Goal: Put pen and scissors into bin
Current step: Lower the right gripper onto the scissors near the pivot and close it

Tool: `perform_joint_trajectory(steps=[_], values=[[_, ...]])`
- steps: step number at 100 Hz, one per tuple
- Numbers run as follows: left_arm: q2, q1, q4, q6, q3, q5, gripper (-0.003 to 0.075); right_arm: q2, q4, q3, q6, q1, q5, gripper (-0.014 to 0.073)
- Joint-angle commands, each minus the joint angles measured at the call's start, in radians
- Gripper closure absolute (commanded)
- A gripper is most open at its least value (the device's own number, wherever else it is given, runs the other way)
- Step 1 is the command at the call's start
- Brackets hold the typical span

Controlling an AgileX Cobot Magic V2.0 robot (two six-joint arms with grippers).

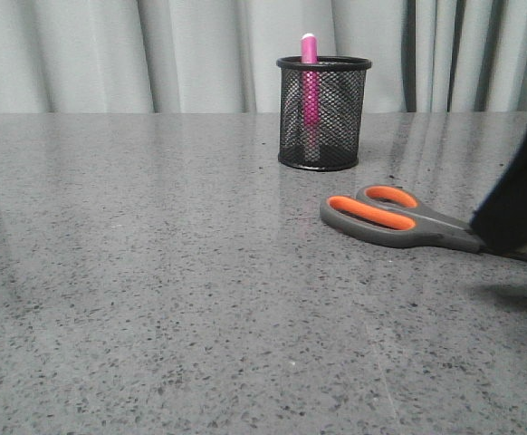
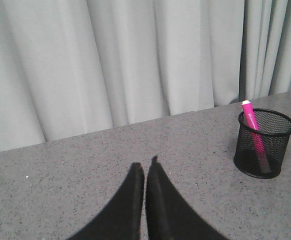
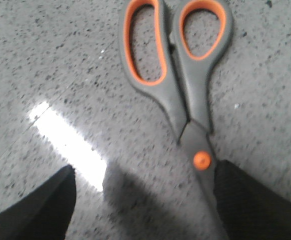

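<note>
Now the scissors [image 3: 185,100]: right jaws gape empty over the blades (pen [image 1: 310,91] binned); center before closing. Left's shut, idle.

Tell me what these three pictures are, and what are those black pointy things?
It's a robot with two arms. One camera looks forward over the grey table. The other two sit on the wrists, so you see each arm's black fingers. The left gripper is shut and holds nothing. The right gripper is open, low over the scissors, which lie flat, blades between its fingers. The pink pen stands in the black mesh bin already.
</note>
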Motion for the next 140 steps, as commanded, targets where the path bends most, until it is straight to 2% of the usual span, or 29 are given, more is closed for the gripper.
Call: perform_joint_trajectory(steps=[1,13,35,50,71,96,101,108,116,122,123,130,140], values=[[-0.01,0.003,-0.014,-0.006,-0.007,-0.075,0.0739,0.036,-0.019,-0.089,-0.016,0.003,-0.029,0.0078],[-0.01,0.003,-0.014,-0.006,-0.007,-0.058,0.0739,0.096,-0.074,-0.167,-0.016,0.006,0.019,0.0078],[-0.01,0.003,-0.014,-0.006,-0.007,-0.058,0.0739,0.222,-0.095,-0.268,-0.016,0.006,0.095,0.0078],[-0.01,0.003,-0.014,-0.006,-0.007,-0.058,0.0739,0.274,-0.097,-0.283,-0.017,0.008,0.118,0.0078],[-0.01,0.003,-0.014,-0.006,-0.007,-0.06,0.0739,0.303,-0.11,-0.283,-0.09,0.044,0.118,0.0078],[-0.01,0.003,-0.014,-0.006,-0.007,-0.06,0.0739,0.303,-0.158,-0.283,-0.09,0.055,0.105,0.0083],[-0.01,0.003,-0.014,-0.006,-0.007,-0.06,0.0739,0.303,-0.158,-0.283,-0.09,0.055,0.108,0.0123],[-0.01,0.003,-0.014,-0.006,-0.007,-0.064,0.0739,0.303,-0.158,-0.283,-0.09,0.055,0.119,0.0243],[-0.01,0.003,-0.014,-0.006,-0.007,-0.064,0.0739,0.303,-0.158,-0.283,-0.09,0.055,0.125,0.0445],[-0.01,0.003,-0.014,-0.006,-0.007,-0.064,0.0739,0.303,-0.158,-0.283,-0.09,0.055,0.133,0.0545],[-0.01,0.003,-0.014,-0.006,-0.007,-0.064,0.0739,0.303,-0.156,-0.283,-0.09,0.055,0.134,0.0582],[-0.01,0.003,-0.014,-0.006,-0.007,-0.064,0.0739,0.303,-0.154,-0.296,-0.09,0.055,0.147,0.0671],[-0.01,0.003,-0.014,-0.006,-0.007,-0.064,0.0739,0.283,-0.144,-0.322,-0.088,0.055,0.161,0.067]])
